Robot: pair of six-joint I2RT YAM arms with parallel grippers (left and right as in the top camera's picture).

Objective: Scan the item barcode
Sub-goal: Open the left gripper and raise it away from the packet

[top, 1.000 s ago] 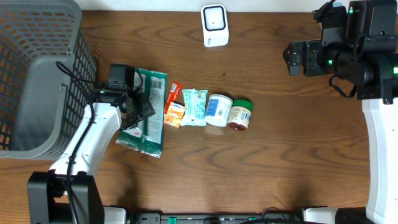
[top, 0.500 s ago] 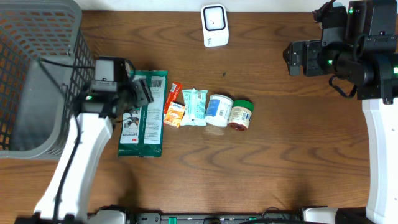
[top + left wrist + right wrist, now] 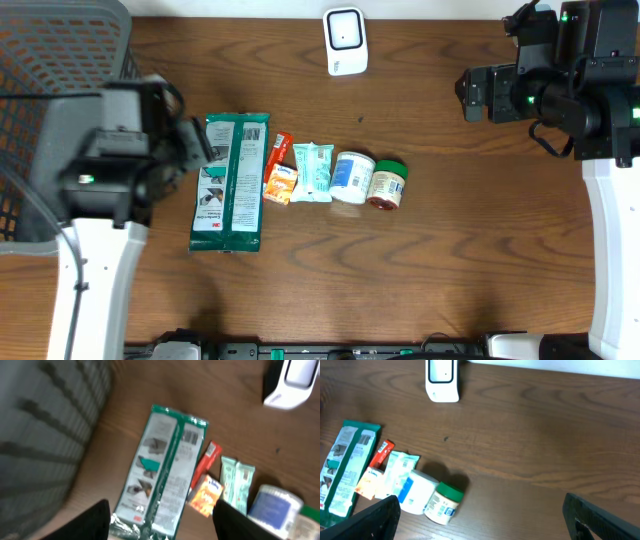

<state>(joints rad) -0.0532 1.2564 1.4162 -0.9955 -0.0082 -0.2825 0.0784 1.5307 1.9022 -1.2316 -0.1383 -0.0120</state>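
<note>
Your left arm has lifted off the green packet [image 3: 230,181] and pulled back toward the basket [image 3: 40,215], and the packet, skewed a second ago, now lies straight on the table [image 3: 450,270]; the right arm has not shifted. Your left claw [image 3: 162,527] hangs over the packet's near end with its fingers [image 3: 97,522] spread and nothing between them; from overhead that claw is mostly hidden under its own arm, so only the wrist view shows the gap. That same view shows a barcode [image 3: 189,437] printed face up on the packet's far end, blurred; overhead it is a small pale patch. Your right claw [image 3: 482,510] stands wide apart and empty, high above the table's right side, well apart from everything. Just beside the packet runs a row: orange sachet [image 3: 281,171], teal pouch [image 3: 313,172], white tub [image 3: 351,177], green-lidded jar [image 3: 387,185]; the left wrist view cuts off the jar, while the right wrist view shows it whole. The scanner [image 3: 345,41] stands at the table's far edge, beyond the row; the left wrist view catches only its corner.
</note>
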